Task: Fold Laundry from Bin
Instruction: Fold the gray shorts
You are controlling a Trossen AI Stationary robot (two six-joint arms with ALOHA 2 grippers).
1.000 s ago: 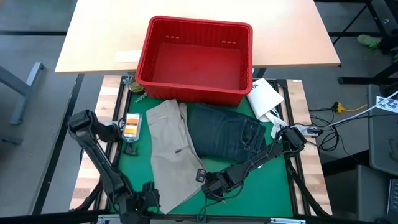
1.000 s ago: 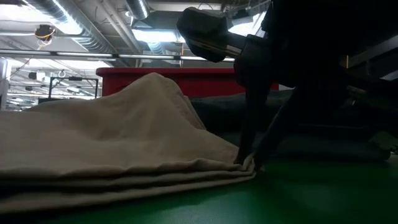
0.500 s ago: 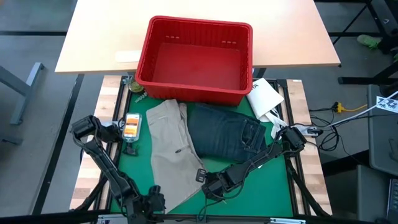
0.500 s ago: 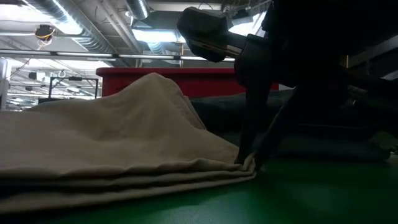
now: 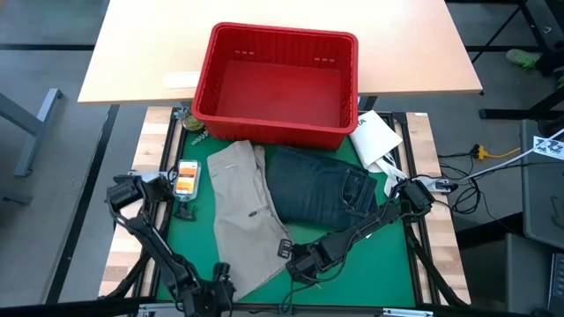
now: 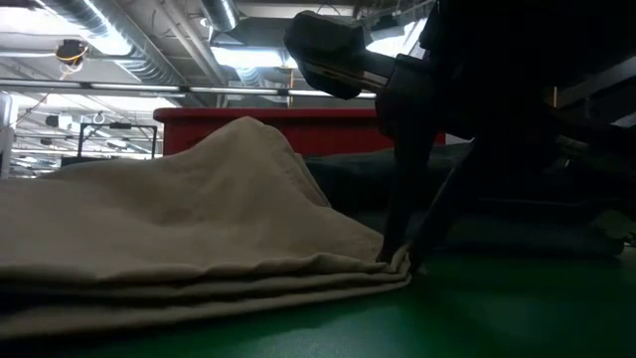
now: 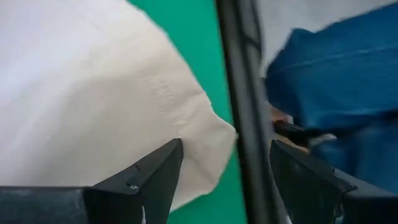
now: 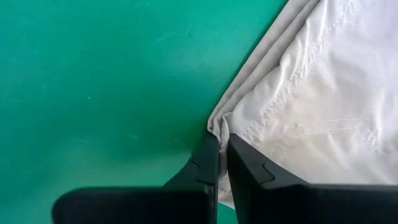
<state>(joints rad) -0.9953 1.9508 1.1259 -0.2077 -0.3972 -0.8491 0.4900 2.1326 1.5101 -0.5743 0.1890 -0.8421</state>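
Tan khaki trousers (image 5: pixel 241 216) lie folded on the green mat, and dark blue jeans (image 5: pixel 322 189) lie beside them on the right. Both are laundry. Behind them stands the red bin (image 5: pixel 278 84), nothing showing inside. My right gripper (image 5: pixel 293 255) is shut on the trousers' near right corner. My left gripper (image 7: pixel 225 180) stands open at the table's near edge. The trousers' near left corner (image 7: pixel 208 134) lies between its fingers; whether they touch it, I cannot tell. My right gripper pinches the trousers' near right corner (image 8: pixel 219 127) between its two fingers, at the stacked edges of several layers. The fingers (image 6: pixel 397 234) come from above, slanting down. The corner sits at mat level, and the rest of the trousers lies slack on the mat.
A white packet (image 5: pixel 374 136) lies at the mat's far right, and a small orange and white object (image 5: pixel 186 176) at its left edge. A dark bar (image 7: pixel 239 93) crosses the left wrist view, with blue denim (image 7: pixel 336 81) beyond it. Bare green mat (image 5: pixel 370 264) lies near right.
My left arm has sunk, and its gripper has gone toward the table's near edge and a little right, down to the trousers' near left corner. The right gripper and the trousers have kept still.
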